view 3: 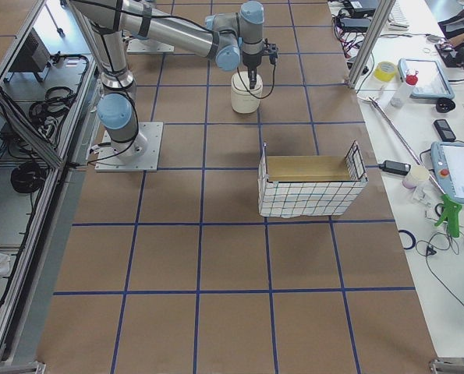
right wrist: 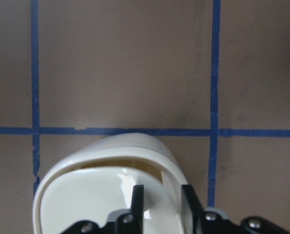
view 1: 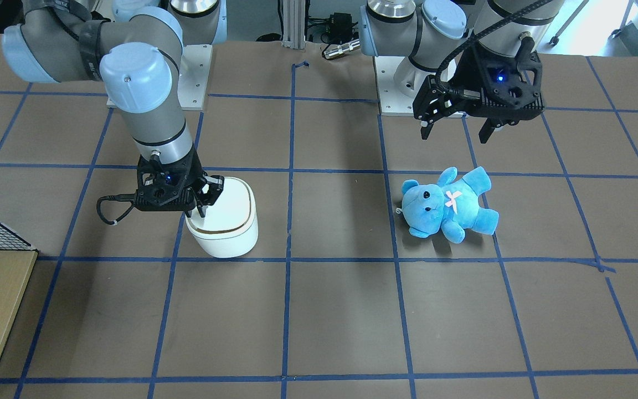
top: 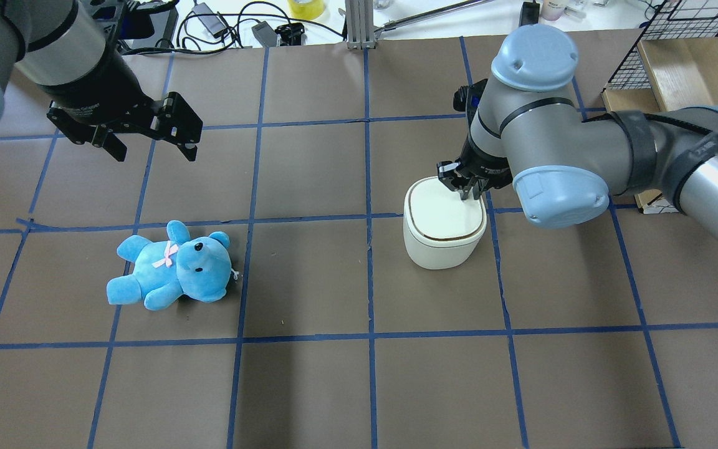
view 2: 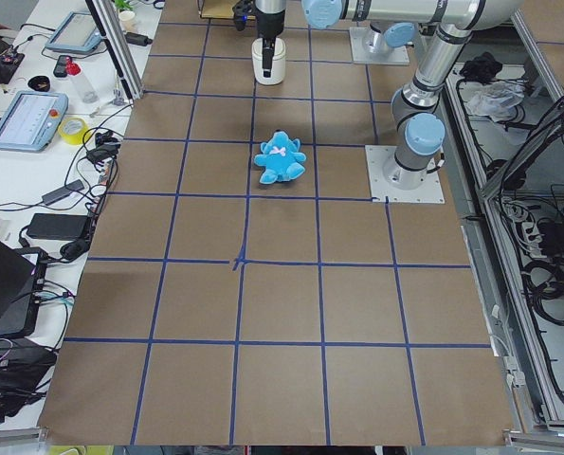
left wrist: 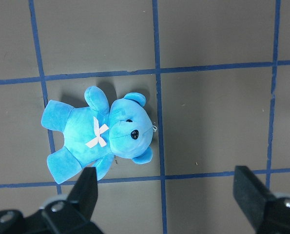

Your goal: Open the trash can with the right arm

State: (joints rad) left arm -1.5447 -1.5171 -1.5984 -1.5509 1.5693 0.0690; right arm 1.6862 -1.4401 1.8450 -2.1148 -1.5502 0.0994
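Right gripper (right wrist: 162, 197) — fingers close together, on trash can (right wrist: 106, 190) lid edge

Bright even overhead light, soft shadows, glare on trash can (right wrist: 106, 195) lid (close view slightly soft)

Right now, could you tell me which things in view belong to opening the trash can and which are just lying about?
Belongs to the job:
- trash can, white, its lid tipped slightly at one edge
- right gripper, fingers close together, down on the lid's edge

Just lying about:
- blue teddy bear, on the table
- left gripper, open, hanging above the table
- wire basket
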